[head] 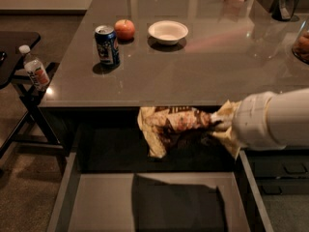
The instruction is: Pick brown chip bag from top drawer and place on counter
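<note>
One brown chip bag hung just below the counter's front edge, clear of the top drawer, its right end pinched in the closed gripper. Pick apparently done; placing on the counter remained.

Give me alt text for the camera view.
The gripper, at right, holds the brown chip bag by one end above the open top drawer, at the counter edge. A soda can, apple and white bowl sit on the counter.
</note>
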`<state>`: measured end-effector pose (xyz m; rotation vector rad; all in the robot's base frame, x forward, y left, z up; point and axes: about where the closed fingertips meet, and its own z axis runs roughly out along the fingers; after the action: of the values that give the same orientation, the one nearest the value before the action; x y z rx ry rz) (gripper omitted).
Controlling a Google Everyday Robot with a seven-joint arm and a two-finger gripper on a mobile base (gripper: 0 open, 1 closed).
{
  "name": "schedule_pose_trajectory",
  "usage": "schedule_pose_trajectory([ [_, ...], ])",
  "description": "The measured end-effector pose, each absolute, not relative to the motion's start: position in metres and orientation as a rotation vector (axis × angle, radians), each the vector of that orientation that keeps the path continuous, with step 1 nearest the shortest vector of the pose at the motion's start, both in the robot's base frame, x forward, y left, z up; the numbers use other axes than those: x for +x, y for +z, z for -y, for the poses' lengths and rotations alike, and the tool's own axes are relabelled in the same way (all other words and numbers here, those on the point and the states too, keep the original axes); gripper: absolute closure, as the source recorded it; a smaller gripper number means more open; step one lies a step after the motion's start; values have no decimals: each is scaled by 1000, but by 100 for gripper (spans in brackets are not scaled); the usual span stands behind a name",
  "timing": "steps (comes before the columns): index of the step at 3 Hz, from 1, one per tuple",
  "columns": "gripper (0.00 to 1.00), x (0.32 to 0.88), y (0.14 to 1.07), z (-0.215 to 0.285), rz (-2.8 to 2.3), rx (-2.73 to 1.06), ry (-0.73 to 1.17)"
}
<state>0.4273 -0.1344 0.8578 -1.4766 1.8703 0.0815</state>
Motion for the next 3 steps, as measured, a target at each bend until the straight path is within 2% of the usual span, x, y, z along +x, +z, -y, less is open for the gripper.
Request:
schedule_pose_trajectory([
  [1,100,422,951,146,-1773,-1473,-57],
  [2,100,422,951,146,-1773,-1474,-57],
  [3,100,449,952,148,-1762,-1484,-104],
])
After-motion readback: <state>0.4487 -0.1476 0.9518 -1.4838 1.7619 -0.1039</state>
